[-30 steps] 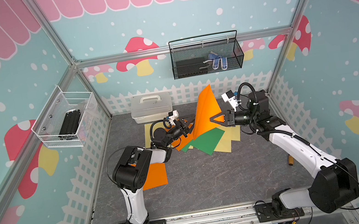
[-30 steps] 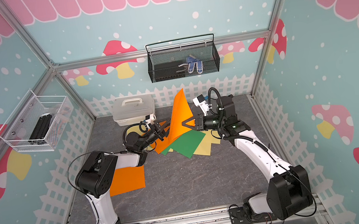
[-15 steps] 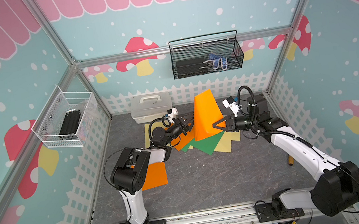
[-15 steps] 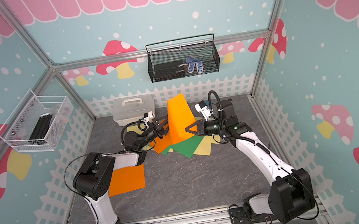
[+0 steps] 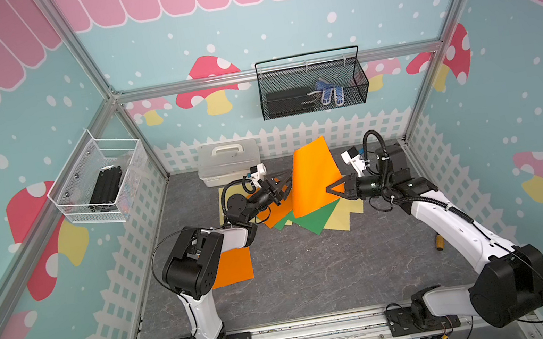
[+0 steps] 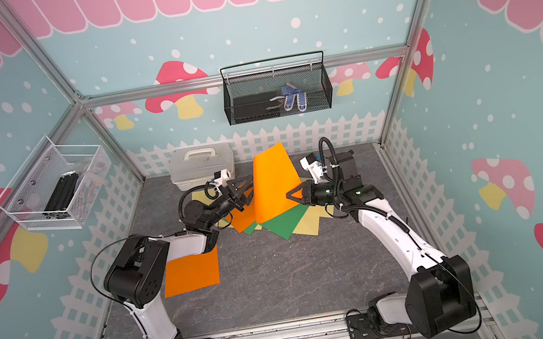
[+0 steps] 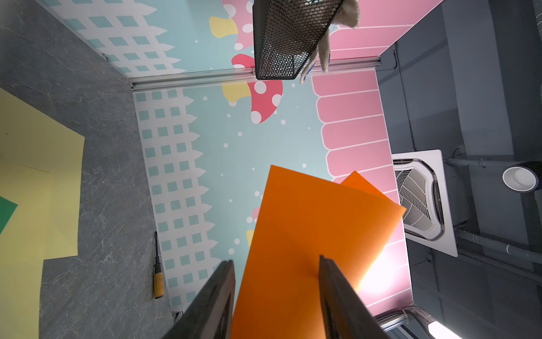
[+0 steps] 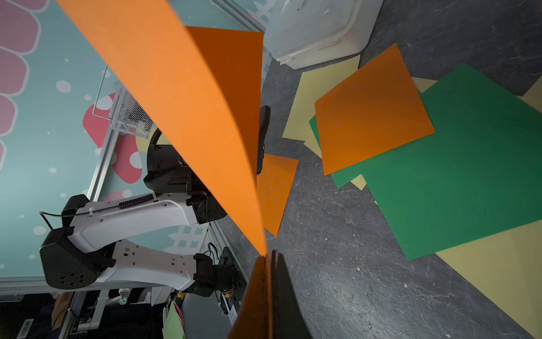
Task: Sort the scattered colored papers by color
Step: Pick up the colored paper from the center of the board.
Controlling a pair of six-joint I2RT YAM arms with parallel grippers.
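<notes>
- Standing almost upright over the pile, the raised orange sheet (image 5: 311,179) is clamped at its lower edge by the right jaws, which are pressed together on it.
- The left jaws are held apart. In the left wrist view the sheet's near edge is seen between them, apparently untouched.
- A slip is judged possible, since only a narrow strip of thin, bowed paper is pinched.
- If the left jaws are closed off-line, the edge could be creased or pushed aside rather than caught.
- A second orange corner (image 7: 356,179) is seen behind the sheet. Whether two sheets are lifted together cannot be told; if so, one could be dropped.
- Below, a green sheet (image 5: 313,217), pale yellow sheets (image 5: 339,218) and another orange sheet (image 5: 271,216) are overlapped, and could be dragged by a low sweep.
- One orange sheet on its own (image 5: 235,265) is laid beside the left arm's base.
- The counter (image 5: 314,273) is grey and marbled. A white lidded box (image 5: 229,162) is set at the back fence and a yellow-handled screwdriver (image 5: 439,243) near the right fence.
- A black wire basket (image 5: 312,87) and a white wire basket (image 5: 100,183) are hung on mushroom-patterned walls.
</notes>
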